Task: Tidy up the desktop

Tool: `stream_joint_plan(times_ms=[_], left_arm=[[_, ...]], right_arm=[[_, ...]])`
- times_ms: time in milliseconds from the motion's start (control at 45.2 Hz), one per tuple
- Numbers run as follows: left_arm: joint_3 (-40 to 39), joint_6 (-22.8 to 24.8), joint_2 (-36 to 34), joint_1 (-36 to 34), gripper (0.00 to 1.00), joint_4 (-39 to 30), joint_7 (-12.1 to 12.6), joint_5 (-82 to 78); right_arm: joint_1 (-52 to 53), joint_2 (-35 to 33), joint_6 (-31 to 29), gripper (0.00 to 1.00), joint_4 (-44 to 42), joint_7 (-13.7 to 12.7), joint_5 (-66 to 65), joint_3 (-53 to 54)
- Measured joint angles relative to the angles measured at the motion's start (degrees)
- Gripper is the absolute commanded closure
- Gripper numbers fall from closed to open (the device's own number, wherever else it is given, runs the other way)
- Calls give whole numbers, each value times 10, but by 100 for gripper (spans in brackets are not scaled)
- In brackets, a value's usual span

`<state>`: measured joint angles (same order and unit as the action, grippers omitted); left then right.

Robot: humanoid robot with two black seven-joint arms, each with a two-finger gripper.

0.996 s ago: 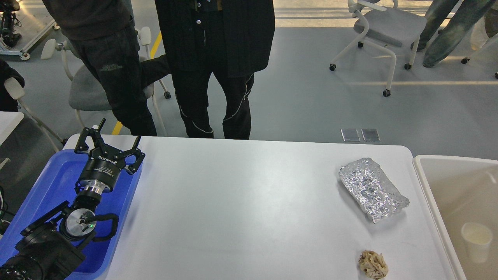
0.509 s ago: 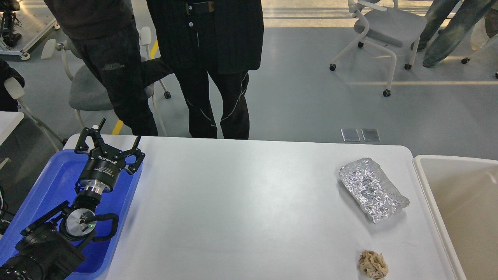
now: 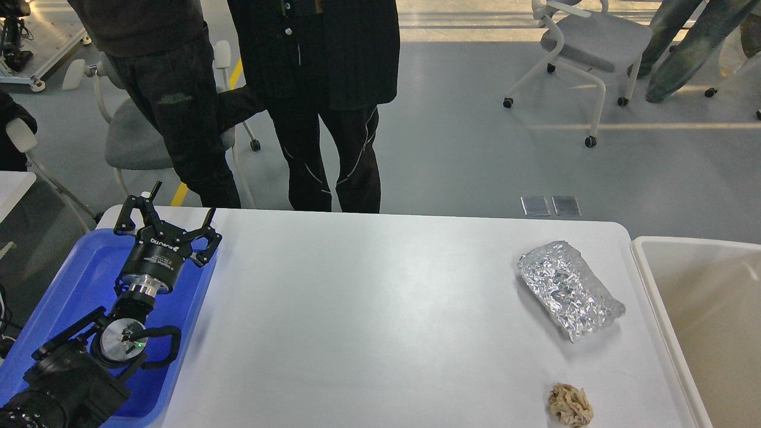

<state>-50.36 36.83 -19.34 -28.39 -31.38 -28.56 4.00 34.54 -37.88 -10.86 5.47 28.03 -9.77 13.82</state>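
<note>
Desktop (image 3: pixel 380 321) fills view centre; foil (image 3: pixel 569 288) at 3 o'clock, paper wad (image 3: pixel 571 405) at 5. Cup seen earlier in bin (image 3: pixel 707 309) is gone from sight. Left gripper (image 3: pixel 169 221) splayed, empty over tray (image 3: pixel 77 285) at 9, unmoved; two bits left.

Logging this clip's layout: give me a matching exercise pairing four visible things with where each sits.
Things:
1. foil packet
2. crumpled paper ball
3. left tool
4. cream bin

Places:
A. over the blue tray
B. off the desktop's right edge
C. desktop, near right corner
D. desktop, right side, farther back

Pairs: 1-D, 2-C, 3-A, 4-B
</note>
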Motion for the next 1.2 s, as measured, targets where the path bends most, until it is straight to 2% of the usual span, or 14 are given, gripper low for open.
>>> stream_joint_plan(times_ms=[111,177,199,310,531,775,974,1196], left_arm=[[0,0,0,0,0,0,0,0],[0,0,0,0,0,0,0,0],[0,0,0,0,0,0,0,0],[0,0,0,0,0,0,0,0],[0,0,0,0,0,0,0,0],[0,0,0,0,0,0,0,0],[0,0,0,0,0,0,0,0],[0,0,0,0,0,0,0,0]], right_arm=[[6,-37,-12,0,81,5,6,46],[4,-68,-17,0,150,7,8,78],[-2,-88,-20,0,199,9,9,101],[-23,-116,-23,0,283,11,11,161],[-88,-125,-26,0,426,14,13,309],[-135,-55,-6,0,487,15,8,393],[-156,23,4,0,492,15,6,420],[-165,68,9,0,501,19,5,431]])
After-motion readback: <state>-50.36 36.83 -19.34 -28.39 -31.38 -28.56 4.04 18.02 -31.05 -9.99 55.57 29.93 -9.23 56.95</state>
